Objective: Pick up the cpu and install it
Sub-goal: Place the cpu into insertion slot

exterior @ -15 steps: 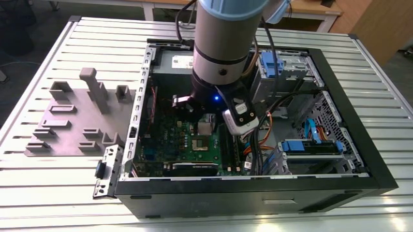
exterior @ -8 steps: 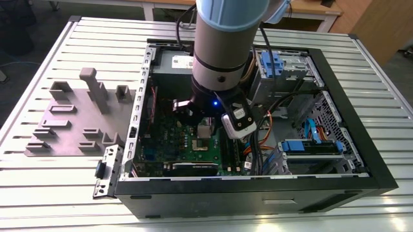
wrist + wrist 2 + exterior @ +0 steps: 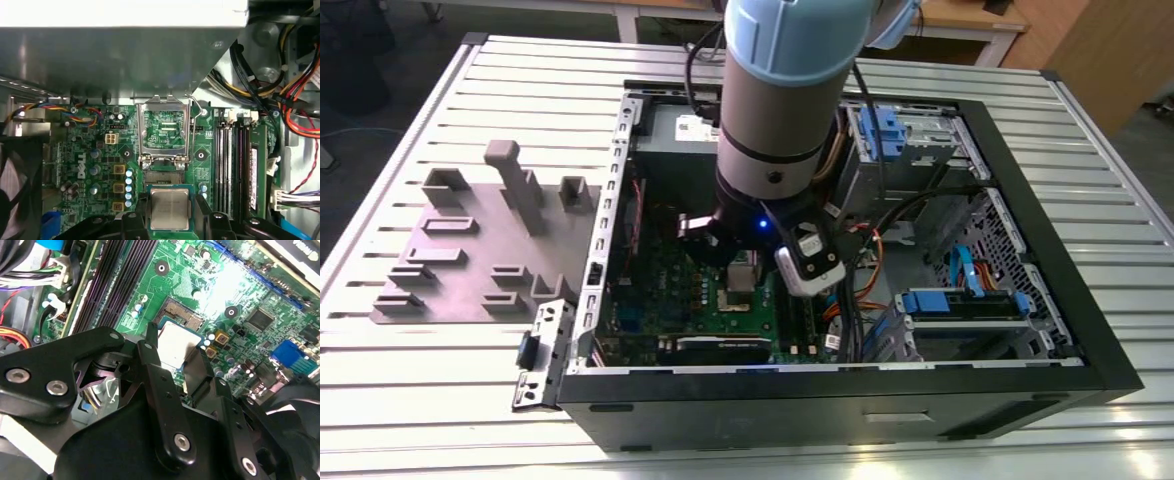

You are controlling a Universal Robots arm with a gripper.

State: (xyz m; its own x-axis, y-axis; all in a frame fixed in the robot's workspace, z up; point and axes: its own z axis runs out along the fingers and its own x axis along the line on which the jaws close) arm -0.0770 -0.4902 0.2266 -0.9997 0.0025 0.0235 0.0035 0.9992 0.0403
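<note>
The cpu (image 3: 170, 209) is pinched by its opposite edges between the jaws of the gripper (image 3: 170, 206), with the open socket (image 3: 169, 176) just beyond them and its raised frame (image 3: 165, 131) farther out. For clean seating the cpu is best held level, squared to the socket and lowered without force. A dull silver square top with a pale rim is seen

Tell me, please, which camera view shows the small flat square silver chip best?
The first wrist view: the small flat square silver chip faces the camera squarely, whole top visible, gripped in the black hand. The second wrist view shows it slanted, partly behind the hand's links. In the exterior view the grey arm stands over that spot.
</note>
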